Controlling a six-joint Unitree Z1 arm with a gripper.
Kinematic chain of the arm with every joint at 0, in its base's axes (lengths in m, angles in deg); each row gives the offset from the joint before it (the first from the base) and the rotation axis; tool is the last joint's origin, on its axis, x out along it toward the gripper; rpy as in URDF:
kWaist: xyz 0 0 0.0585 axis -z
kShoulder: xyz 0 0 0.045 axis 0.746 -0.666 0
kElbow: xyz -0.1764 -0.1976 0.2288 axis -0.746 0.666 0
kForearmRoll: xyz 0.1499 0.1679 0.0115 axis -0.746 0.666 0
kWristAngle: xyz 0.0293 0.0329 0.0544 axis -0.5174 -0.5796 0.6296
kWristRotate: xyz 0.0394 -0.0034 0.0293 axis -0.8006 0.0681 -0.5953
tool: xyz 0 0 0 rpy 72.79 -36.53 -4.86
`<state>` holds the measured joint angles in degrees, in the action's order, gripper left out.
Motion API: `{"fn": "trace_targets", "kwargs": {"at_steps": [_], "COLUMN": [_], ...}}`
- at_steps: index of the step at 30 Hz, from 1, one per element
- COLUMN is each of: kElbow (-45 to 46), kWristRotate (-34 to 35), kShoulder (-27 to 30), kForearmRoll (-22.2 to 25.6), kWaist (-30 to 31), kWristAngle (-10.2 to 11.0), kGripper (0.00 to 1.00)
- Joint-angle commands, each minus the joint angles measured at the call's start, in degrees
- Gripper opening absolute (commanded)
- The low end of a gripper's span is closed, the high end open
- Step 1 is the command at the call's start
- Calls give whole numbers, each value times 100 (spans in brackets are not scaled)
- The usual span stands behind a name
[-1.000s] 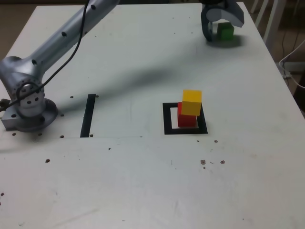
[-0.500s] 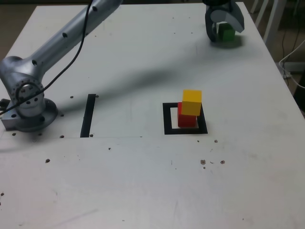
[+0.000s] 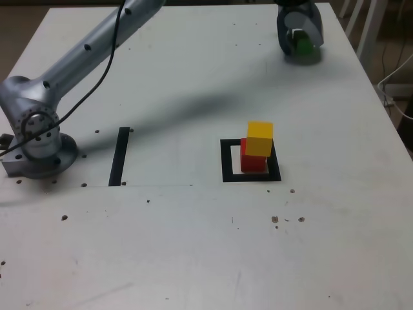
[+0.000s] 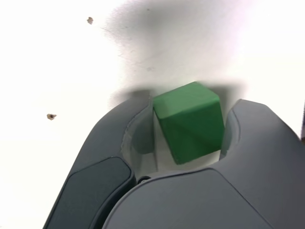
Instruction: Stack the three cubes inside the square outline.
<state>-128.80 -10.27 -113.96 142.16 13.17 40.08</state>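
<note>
The green cube (image 3: 303, 44) sits on the table at the far right of the exterior view. My gripper (image 3: 299, 39) is down over it. In the wrist view the green cube (image 4: 190, 121) lies between the two dark jaws of the gripper (image 4: 190, 106), close against one jaw, with a thin gap to the other. The jaws are open around it. The yellow cube (image 3: 259, 139) rests, slightly skewed, on the red cube (image 3: 253, 162). The red cube stands inside the square outline (image 3: 226, 165) in the middle of the table.
A straight black strip (image 3: 119, 156) lies at the exterior view's left of the outline, near the arm's base (image 3: 39, 143). The arm's link (image 3: 97, 45) spans the far left of the table. The table's right edge (image 3: 381, 97) runs near the green cube.
The gripper has moved further over the green cube, and its jaws have narrowed around it. The red and yellow cubes have not moved.
</note>
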Motion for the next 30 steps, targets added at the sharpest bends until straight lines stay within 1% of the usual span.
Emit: {"fn": "trace_targets", "kwargs": {"at_steps": [1, 9, 18, 30], "kElbow": [-964, -1023, -1049, -1036], "kWristRotate": [2, 1, 0, -1], "kShoulder": [-55, 65, 134, 515], "kForearmRoll": [58, 276, 450, 974], "kWaist": [16, 91, 166, 413], "kWristAngle": [47, 221, 347, 719], "kGripper": [31, 31, 31, 31]}}
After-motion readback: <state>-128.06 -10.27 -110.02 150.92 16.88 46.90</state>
